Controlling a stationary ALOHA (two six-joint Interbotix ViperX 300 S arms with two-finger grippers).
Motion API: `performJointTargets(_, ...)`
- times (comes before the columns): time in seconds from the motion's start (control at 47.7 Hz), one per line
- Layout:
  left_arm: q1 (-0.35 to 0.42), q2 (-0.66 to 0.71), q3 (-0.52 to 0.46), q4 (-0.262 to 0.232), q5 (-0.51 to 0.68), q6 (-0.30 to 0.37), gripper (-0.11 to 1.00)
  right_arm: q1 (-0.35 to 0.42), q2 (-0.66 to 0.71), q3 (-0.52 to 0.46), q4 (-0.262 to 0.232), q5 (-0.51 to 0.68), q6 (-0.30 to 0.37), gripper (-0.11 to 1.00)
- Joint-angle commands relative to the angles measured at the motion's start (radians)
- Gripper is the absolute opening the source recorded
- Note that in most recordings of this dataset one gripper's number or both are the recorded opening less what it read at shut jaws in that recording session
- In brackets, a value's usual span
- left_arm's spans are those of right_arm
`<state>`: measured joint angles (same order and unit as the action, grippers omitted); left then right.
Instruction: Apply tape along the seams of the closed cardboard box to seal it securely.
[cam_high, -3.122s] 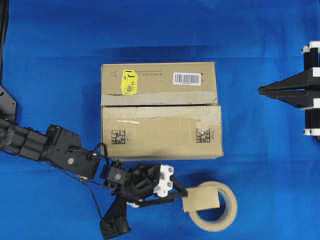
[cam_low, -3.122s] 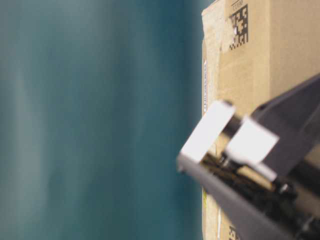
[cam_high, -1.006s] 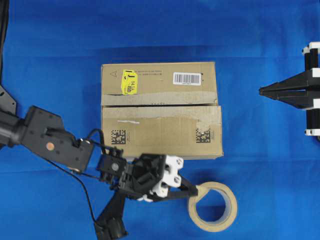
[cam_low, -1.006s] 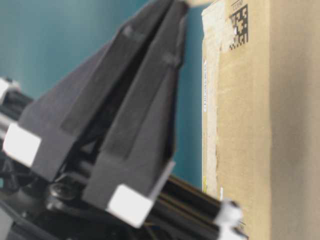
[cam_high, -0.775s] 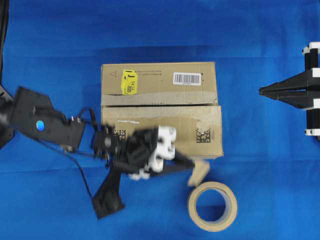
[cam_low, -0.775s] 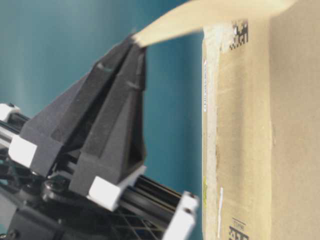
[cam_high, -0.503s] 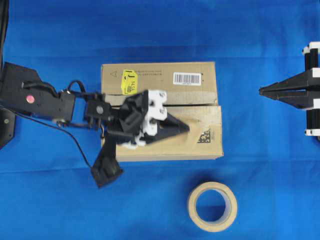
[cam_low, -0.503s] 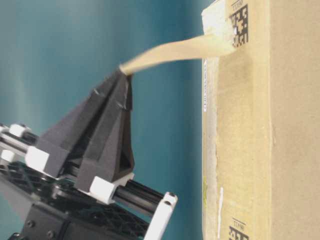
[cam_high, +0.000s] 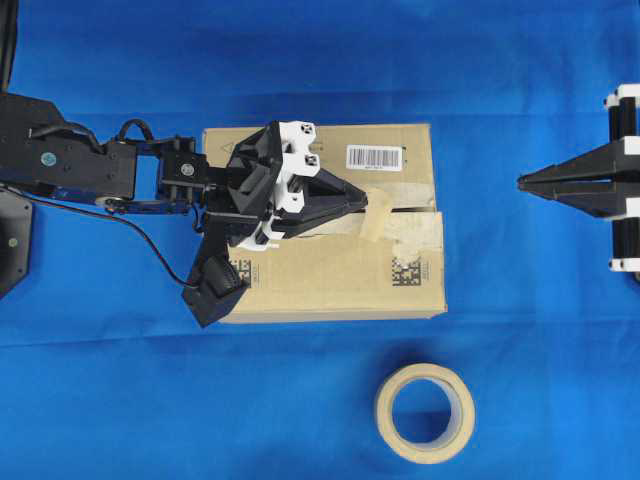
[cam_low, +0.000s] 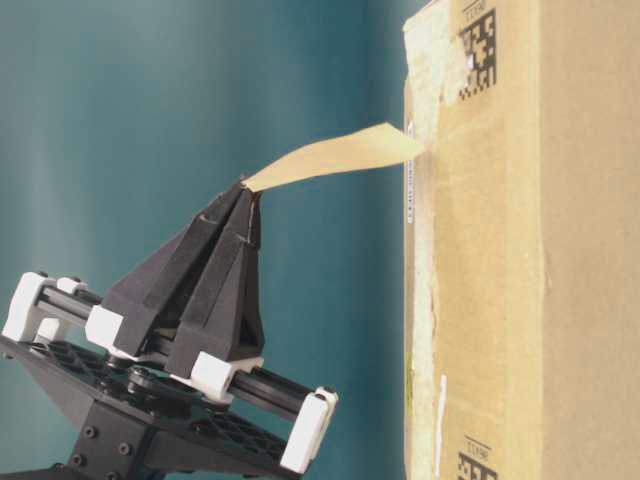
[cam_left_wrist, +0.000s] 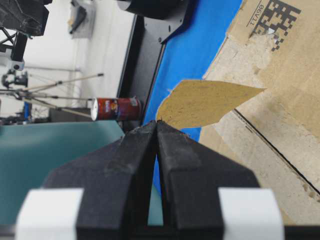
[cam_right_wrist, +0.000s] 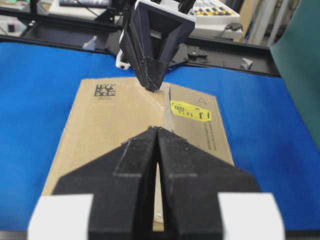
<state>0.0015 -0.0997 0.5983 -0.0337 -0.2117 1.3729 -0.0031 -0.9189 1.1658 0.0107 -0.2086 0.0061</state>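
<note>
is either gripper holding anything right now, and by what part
The left gripper pinches the tape by one end; the right gripper is shut on nothing.

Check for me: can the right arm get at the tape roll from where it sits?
Probably yes: the right gripper is parked shut beside the box, and only bare blue table lies between it and the tape roll.

The left gripper (cam_high: 362, 200) reaches rightward from the left, jaws pinched together; the right gripper (cam_high: 522, 181), jaws closed, points left at far right.
</note>
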Motion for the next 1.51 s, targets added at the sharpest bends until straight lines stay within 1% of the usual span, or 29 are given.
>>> performJointTargets(0.0, 0.008, -0.029, -0.005, 0.002, -0.002, -0.003, 0.01, 0.0, 0.003, -0.031, 0.003, -0.005, 0.002, 0.0)
performJointTargets(0.482, 0.02, -0.097, 0.106, 0.0, 0.008, -0.017, 0.0, 0.0, 0.017, -0.029, 0.003, -0.008, 0.0, 0.0)
performJointTargets(0.838, 0.021, -0.091, 0.158, -0.002, 0.031, -0.018, 0.01, 0.0, 0.043, -0.031, 0.005, -0.026, 0.002, 0.0)
performJointTargets(1.131, 0.021, -0.086, 0.176, -0.003, 0.054, -0.018, 0.0, 0.0, 0.101, -0.031, 0.026, -0.077, 0.002, 0.0)
performJointTargets(1.341, 0.021, -0.084, 0.184, -0.003, 0.091, -0.018, 0.01, 0.0, 0.147, -0.046, 0.061, -0.097, 0.002, 0.0)
performJointTargets(1.488, 0.023, -0.084, 0.184, -0.003, 0.11, -0.02, 0.01, 0.0, 0.184, -0.063, 0.075, -0.101, 0.002, 0.0)
